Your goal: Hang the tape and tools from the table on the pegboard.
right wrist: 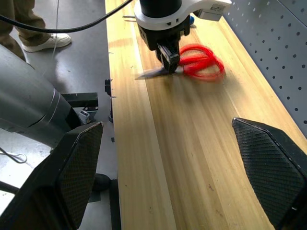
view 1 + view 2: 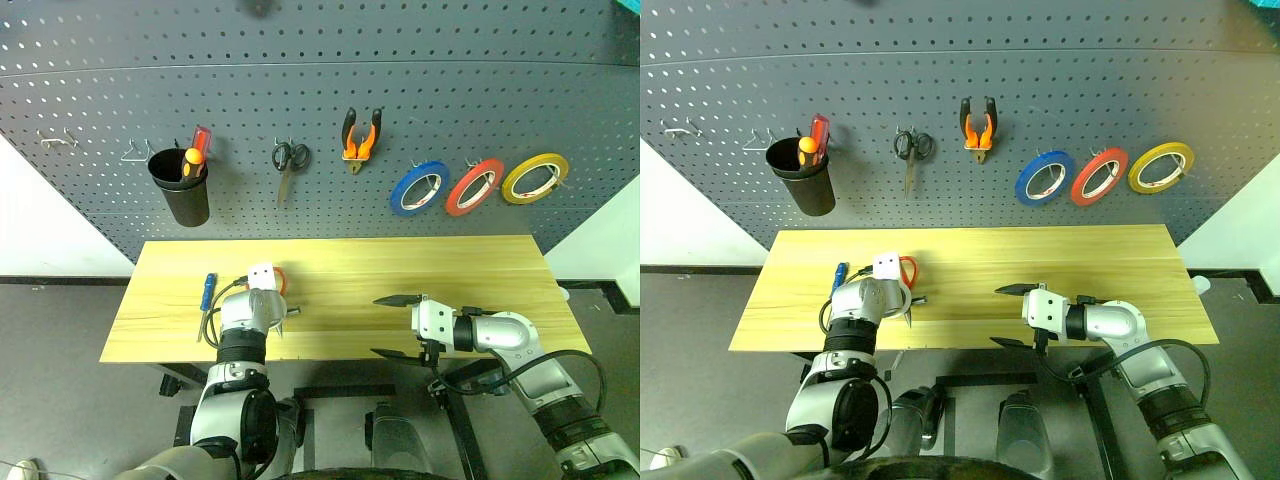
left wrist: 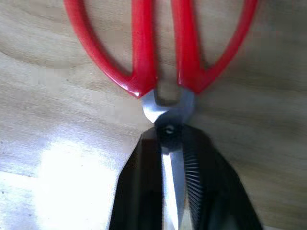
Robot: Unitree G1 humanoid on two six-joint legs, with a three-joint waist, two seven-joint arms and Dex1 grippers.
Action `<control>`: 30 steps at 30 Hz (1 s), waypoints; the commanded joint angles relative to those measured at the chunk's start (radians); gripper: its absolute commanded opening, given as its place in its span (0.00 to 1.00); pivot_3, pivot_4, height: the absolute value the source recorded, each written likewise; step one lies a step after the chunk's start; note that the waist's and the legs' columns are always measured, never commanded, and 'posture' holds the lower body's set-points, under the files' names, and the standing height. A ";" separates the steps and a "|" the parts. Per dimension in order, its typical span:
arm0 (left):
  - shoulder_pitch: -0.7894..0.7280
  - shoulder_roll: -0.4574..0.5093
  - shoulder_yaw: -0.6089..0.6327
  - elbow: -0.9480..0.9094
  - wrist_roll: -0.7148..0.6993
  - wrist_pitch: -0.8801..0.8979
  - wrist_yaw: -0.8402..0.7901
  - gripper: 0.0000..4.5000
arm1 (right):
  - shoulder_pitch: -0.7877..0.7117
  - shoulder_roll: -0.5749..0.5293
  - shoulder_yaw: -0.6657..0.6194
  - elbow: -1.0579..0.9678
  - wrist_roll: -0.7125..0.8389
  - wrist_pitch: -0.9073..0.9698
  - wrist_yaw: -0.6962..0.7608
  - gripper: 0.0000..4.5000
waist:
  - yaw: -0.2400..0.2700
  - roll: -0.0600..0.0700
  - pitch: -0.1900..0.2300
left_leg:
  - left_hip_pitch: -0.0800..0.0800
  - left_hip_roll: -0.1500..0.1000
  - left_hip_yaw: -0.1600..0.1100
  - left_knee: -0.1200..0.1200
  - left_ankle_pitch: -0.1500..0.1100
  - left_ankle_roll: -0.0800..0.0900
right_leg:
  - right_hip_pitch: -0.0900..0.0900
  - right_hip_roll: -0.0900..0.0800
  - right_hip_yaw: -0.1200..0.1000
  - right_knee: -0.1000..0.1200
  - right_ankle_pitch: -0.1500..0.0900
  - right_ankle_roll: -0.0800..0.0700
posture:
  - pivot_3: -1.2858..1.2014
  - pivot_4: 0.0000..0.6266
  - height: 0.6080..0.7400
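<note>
The red-handled scissors lie flat on the table, left of centre. My left gripper points steeply down and is shut on their steel blades just below the pivot; the right wrist view shows it too, with the red handles sticking out beyond it. A blue-handled screwdriver lies near the table's left end. On the pegboard hang the red tape and the orange-and-black pliers. My right gripper hovers open over the table's front right with nothing between its fingers.
Also on the pegboard are a blue tape ring, a yellow tape ring, small black scissors and a black cup holding a red-and-orange screwdriver. Bare hooks sit at the far left. A person's shoe stands on the floor.
</note>
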 commanded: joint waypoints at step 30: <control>0.462 0.456 -0.266 -0.527 0.001 -1.037 -0.724 0.05 | -0.195 0.112 -0.136 -0.125 0.287 0.145 0.040 1.00 | 0.008 0.006 -0.005 | 0.000 0.001 -0.003 0.002 -0.001 -0.001 | -0.003 0.000 0.003 -0.001 0.002 -0.005 | 0.50 0.13 0.91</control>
